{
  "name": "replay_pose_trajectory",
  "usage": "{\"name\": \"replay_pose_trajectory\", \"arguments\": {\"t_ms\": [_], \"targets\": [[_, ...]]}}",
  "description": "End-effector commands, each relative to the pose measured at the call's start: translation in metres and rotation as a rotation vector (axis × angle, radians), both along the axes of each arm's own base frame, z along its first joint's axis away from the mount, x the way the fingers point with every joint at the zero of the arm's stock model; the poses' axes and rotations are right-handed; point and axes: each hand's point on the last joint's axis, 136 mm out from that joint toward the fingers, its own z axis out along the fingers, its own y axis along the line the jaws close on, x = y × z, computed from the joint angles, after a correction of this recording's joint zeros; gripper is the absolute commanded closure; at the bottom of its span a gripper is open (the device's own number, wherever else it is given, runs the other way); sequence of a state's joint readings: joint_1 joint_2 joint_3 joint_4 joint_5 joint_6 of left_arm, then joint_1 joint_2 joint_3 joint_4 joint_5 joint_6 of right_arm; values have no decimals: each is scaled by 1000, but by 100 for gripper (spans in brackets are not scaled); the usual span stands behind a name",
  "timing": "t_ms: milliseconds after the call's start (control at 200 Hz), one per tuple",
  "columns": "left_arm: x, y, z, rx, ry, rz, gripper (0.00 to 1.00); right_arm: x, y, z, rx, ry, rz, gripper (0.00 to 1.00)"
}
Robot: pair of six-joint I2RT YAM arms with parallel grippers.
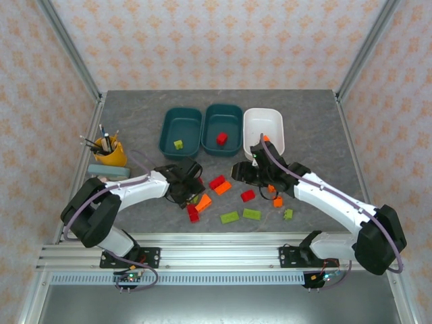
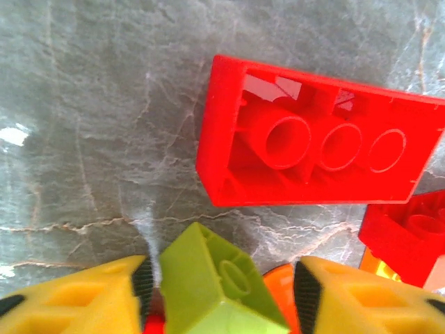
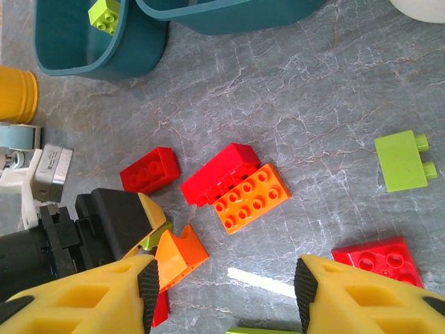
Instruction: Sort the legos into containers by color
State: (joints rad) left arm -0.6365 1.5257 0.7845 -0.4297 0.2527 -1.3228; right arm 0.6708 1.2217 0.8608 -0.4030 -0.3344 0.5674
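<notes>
1. Far part of the table: three trays in a row, namely the left teal tray, the middle teal tray and, on the right, the white tray.
2. In the left teal tray: one lime green lego. In the middle teal tray: one red lego. At the near end of the white tray: an orange piece, partly hidden by the right arm.
3. Near of the trays, between the two arms: loose legos in red, orange and lime green, among them a red brick touching an orange brick side by side.
4. Left gripper: low at the left end of the scatter, fingers apart on either side of a lime green brick. Left pad at or against it, a sliver of gap at the right pad, no clamp visible.
5. Close beside that brick: an upturned red brick, hollow side up.
6. Right gripper: above the table by the right of the scatter, fingers wide apart, nothing between them.
</notes>
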Motion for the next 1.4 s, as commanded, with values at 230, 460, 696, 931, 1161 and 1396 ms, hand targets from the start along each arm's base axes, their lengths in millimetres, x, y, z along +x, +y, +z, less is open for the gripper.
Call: {"name": "replay_pose_trajectory", "arguments": {"t_ms": [230, 460, 696, 931, 1161, 1396], "targets": [[4, 8, -5, 81, 18, 21, 63, -10, 19, 32, 158, -50, 84, 44], [8, 9, -3, 107, 15, 4, 73, -17, 20, 40, 189, -64, 113, 44], [14, 13, 21, 139, -28, -16, 82, -19, 17, 44, 177, -72, 116, 43], [33, 25, 78, 172, -120, -48, 82, -21, 21, 80, 270, -208, 165, 42], [82, 61, 121, 222, -188, -45, 82, 3, 19, 107, 268, -357, 105, 34], [164, 95, 134, 323, -213, -84, 82, 60, 16, 128, 230, -432, -92, 17]]}}
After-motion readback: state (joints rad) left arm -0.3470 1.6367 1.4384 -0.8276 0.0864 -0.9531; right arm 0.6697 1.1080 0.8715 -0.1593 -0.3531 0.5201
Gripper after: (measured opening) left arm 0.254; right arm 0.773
